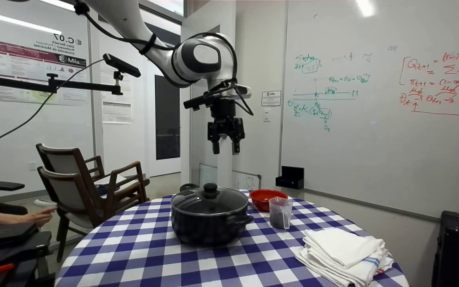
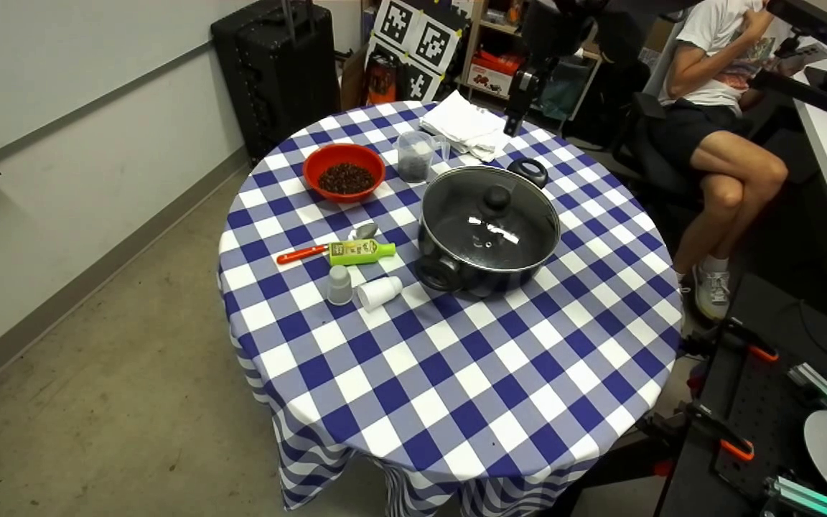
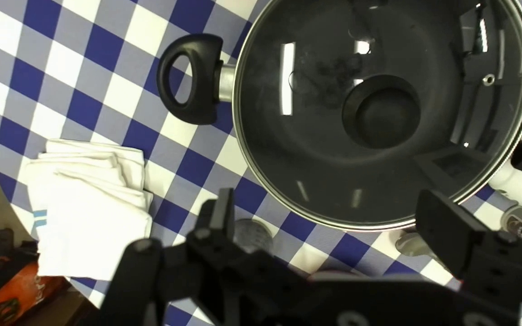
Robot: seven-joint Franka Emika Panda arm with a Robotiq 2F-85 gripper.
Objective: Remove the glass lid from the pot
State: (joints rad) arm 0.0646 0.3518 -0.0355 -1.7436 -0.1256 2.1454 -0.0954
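Black pot (image 1: 209, 229), standing on the checked surface (image 2: 485, 402); glass lid (image 2: 489, 220) seated on it, removal apparently not begun; claw (image 1: 226, 150) raised clear of the lid, jaws apart, empty; outstanding: grasping the knob (image 2: 497, 197), lifting, setting aside

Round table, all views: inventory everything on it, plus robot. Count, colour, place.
Tablecloth: 1, blue and white, under the items
Pot: 1, black, on the tablecloth
Glass lid: 1, see-through grey, on the pot
Bowl: 1, red, near the pot
Small bits: many, dark brown, in the bowl
Jug: 1, clear, near the bowl; dark filling
Folded cloths: count unclear, white, near the jug
Bottle: 1, green, near the pot
Spoon: 1, grey, by the bottle
Handle: 1, red, by the bottle, maybe the spoon's
Small containers: 2, grey and white, near the bottle
Robot arm: 1, white and black, above the tablecloth
Gripper: 1, black, open, clear of the lid
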